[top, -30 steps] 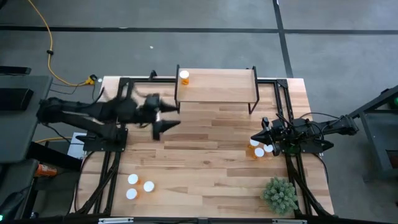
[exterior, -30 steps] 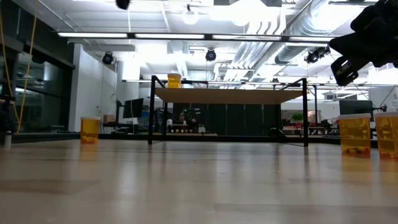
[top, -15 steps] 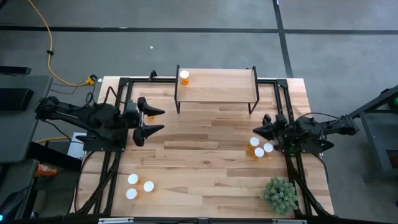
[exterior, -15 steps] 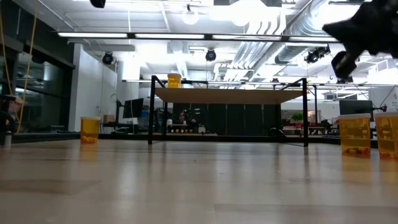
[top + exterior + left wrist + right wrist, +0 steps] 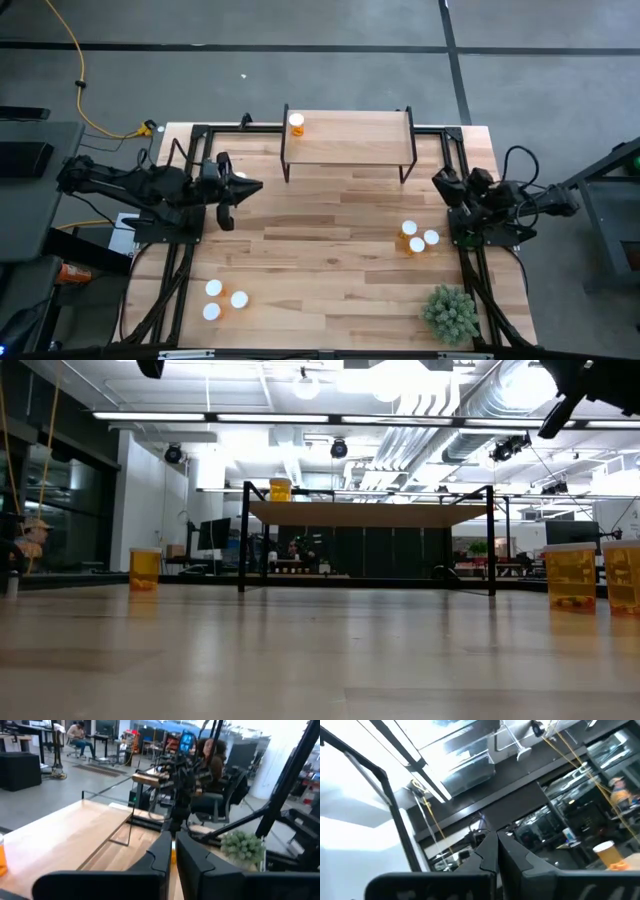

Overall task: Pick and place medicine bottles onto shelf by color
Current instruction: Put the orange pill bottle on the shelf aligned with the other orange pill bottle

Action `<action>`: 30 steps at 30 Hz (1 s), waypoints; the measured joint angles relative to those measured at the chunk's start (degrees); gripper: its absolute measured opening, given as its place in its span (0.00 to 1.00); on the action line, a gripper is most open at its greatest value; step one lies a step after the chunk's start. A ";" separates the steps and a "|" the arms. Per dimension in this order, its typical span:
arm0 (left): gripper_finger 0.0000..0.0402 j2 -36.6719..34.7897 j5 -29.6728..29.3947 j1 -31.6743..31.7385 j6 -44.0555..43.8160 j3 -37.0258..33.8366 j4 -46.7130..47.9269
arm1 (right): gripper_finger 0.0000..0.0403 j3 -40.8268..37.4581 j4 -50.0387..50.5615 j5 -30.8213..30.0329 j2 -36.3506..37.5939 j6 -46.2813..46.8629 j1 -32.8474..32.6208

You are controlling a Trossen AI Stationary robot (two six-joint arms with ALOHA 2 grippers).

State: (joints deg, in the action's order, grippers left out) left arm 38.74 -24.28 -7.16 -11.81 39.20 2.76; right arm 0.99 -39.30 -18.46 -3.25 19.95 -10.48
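Your left gripper (image 5: 252,186) has just snapped closed on nothing, well short of the shelf (image 5: 350,140); right gripper (image 5: 440,179) stays closed, empty: neither carries a bottle.

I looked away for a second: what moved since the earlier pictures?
The left gripper pulled back toward its base and shut, empty. The right gripper lifted off the bottles by it and drew back, shut throughout. The shelf and its bottle stayed put.
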 joint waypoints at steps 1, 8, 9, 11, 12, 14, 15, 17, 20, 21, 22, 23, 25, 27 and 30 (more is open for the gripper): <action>0.02 -0.39 0.99 0.00 0.13 0.00 0.90 | 0.00 0.00 -0.24 -0.03 -0.53 1.61 -0.02; 0.01 -0.94 4.44 -0.02 1.53 -0.02 2.30 | 0.00 0.09 -3.50 -5.68 -4.97 6.98 0.00; 0.00 -0.98 4.51 0.02 1.55 -0.02 2.33 | 0.00 0.52 -3.13 -6.17 -5.63 7.56 0.00; 0.00 -0.96 4.54 0.00 2.20 -0.02 2.80 | 0.01 2.40 -1.66 -7.11 -7.42 8.54 0.00; 0.00 -0.96 4.54 0.02 2.45 -0.02 2.99 | 0.02 3.85 -0.46 -7.34 -8.50 8.54 0.00; 0.00 -1.19 4.60 0.02 2.51 -0.02 3.22 | 0.05 7.62 3.95 -7.39 -10.73 8.46 0.00; 0.00 -1.42 4.60 0.02 2.49 -0.02 3.42 | 0.08 9.97 7.26 -7.39 -11.96 8.54 0.00; 0.00 -1.72 4.60 0.04 2.58 -0.01 3.47 | 0.15 15.61 17.04 -7.03 -14.27 9.90 0.00; 0.00 -1.96 4.60 0.04 2.53 -0.02 3.48 | 0.30 25.11 39.21 -5.67 -17.73 15.85 0.00; 0.00 -2.01 4.60 0.04 2.46 -0.02 3.48 | 0.35 28.06 46.89 -4.72 -18.94 18.67 0.00; 0.00 -2.05 4.60 0.04 2.45 -0.02 3.48 | 0.41 30.73 53.96 -3.36 -20.30 21.43 0.00; 0.00 -2.04 4.59 0.04 2.41 -0.02 3.48 | 0.46 33.26 59.92 -1.27 -21.68 24.25 0.00; 0.00 -2.00 4.36 0.05 1.80 -0.02 3.49 | 0.56 37.13 69.43 3.95 -24.27 30.03 -0.02; 0.00 -1.95 4.34 0.05 1.40 -0.02 3.48 | 0.63 39.81 76.03 9.35 -26.95 34.84 -0.04; 0.00 -1.92 4.38 0.04 0.69 -0.02 3.48 | 0.68 41.84 82.76 15.16 -31.40 40.83 -0.07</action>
State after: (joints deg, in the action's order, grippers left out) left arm 36.82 -19.90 -7.11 -11.13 39.18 6.24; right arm 42.83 43.46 -3.30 -34.64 60.79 -10.55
